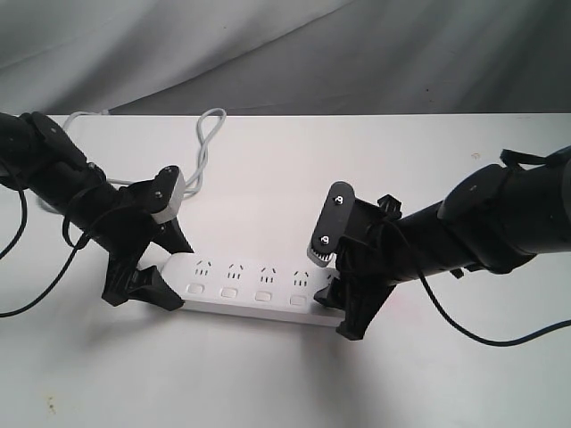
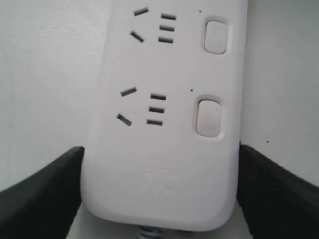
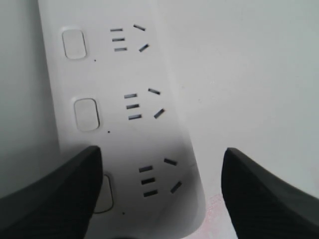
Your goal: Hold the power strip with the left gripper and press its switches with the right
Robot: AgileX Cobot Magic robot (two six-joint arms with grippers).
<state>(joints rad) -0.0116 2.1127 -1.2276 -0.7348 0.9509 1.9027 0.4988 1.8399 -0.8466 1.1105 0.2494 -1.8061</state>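
Observation:
The white power strip (image 1: 259, 285) lies flat on the table, its row of switches (image 1: 228, 292) along the near side. My left gripper (image 1: 181, 276) is shut on the cord end; in the left wrist view both black fingers (image 2: 40, 194) press the sides of the power strip (image 2: 164, 164), with two switches (image 2: 208, 117) beyond. My right gripper (image 1: 343, 294) hangs open over the other end. In the right wrist view one finger (image 3: 50, 199) covers part of the end switch (image 3: 104, 194), and the other finger (image 3: 269, 199) is over bare table beside the power strip (image 3: 149, 134).
The grey cord (image 1: 203, 152) loops back across the white table (image 1: 268, 383) toward its far edge. A grey cloth backdrop (image 1: 357, 53) hangs behind. Thin black cables (image 1: 464, 330) trail from both arms.

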